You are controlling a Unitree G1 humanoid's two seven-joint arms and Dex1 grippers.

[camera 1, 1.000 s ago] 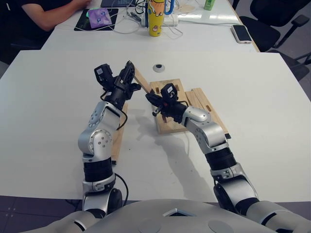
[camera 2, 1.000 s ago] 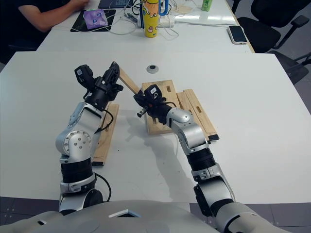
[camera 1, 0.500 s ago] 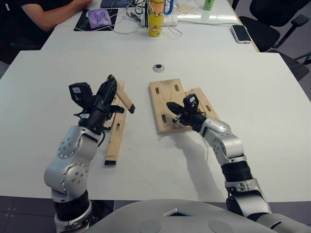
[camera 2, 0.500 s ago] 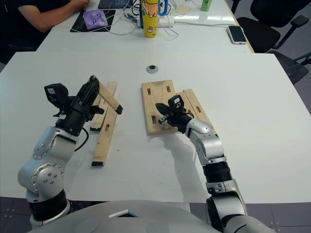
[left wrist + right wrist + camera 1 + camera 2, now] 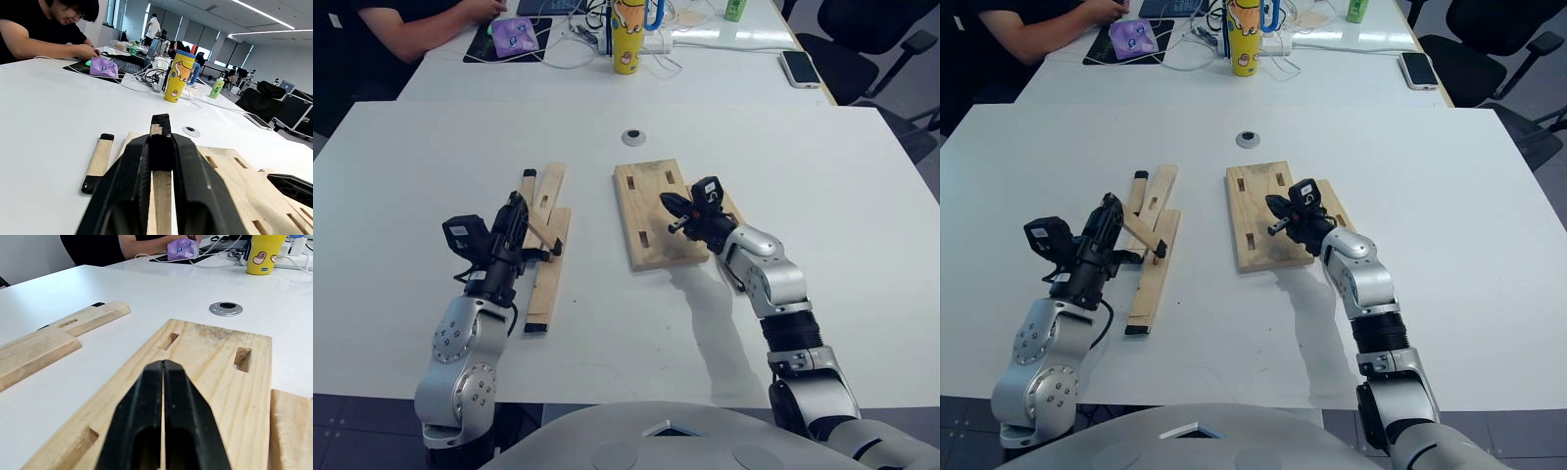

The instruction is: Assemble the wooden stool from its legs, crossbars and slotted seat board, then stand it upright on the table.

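Clamping a crossbar (image 5: 543, 238), the left gripper (image 5: 520, 219) hovers; right gripper (image 5: 669, 203), pinched empty, apparently above seat board (image 5: 636, 191).

1 slotted seat board (image 5: 643, 217), 4 wood pcs (image 5: 527, 188) (image 5: 550, 183) (image 5: 545, 286) (image 5: 546, 241) on its left, 1 yellow mug (image 5: 627, 39), 1 phone (image 5: 799, 67)

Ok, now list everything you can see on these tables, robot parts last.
slotted wooden seat board: one, pale, centre of the near white table
wooden legs and bars: three, pale with dark ends, left of the board
short wooden bar: one, held over those
wooden slats: count unclear, right of the board, under the right arm
round grommet: one, grey, behind the board
yellow mug, smartphone, purple pouch: one each, far table
left gripper: black, jaws shut on the bar
right gripper: black, jaws shut, empty, over the board
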